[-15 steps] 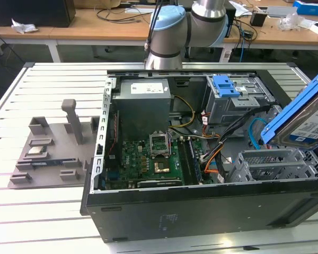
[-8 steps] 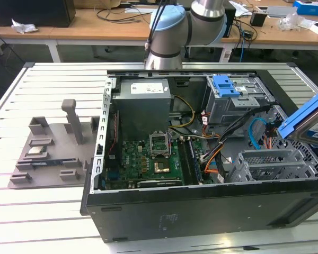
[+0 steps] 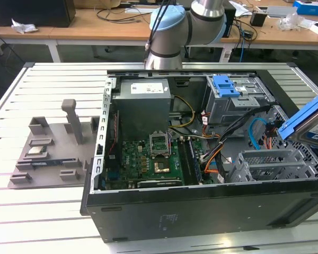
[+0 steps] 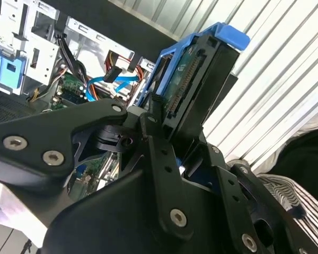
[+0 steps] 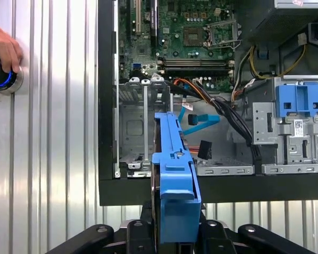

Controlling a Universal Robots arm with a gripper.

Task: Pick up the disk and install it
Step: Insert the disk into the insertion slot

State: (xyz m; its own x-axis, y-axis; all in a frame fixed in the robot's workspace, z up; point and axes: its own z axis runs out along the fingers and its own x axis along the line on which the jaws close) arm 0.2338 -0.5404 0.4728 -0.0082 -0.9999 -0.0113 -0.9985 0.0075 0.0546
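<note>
The disk (image 3: 306, 120) is a silver drive in a blue plastic carrier, held tilted in the air at the exterior view's right edge, over the right end of the open computer case (image 3: 201, 206). In the second wrist view my gripper (image 4: 186, 138) is shut on the disk (image 4: 201, 74), black fingers (image 4: 155, 114) clamping the carrier's sides, connector edge showing. In the first wrist view the disk (image 5: 175, 174) stands edge-on above the gripper (image 5: 177, 235), reaching over the case wall and in line with the empty metal drive cage (image 5: 135, 127).
Inside the case are the grey power supply (image 3: 143, 103), the motherboard (image 3: 148, 159), a blue latch bracket (image 3: 225, 84) on the upper bay, loose blue and orange cables (image 5: 201, 119) and the drive cage (image 3: 265, 164). A grey fixture tray (image 3: 47, 148) lies left. A hand (image 5: 2, 53) rests on a button.
</note>
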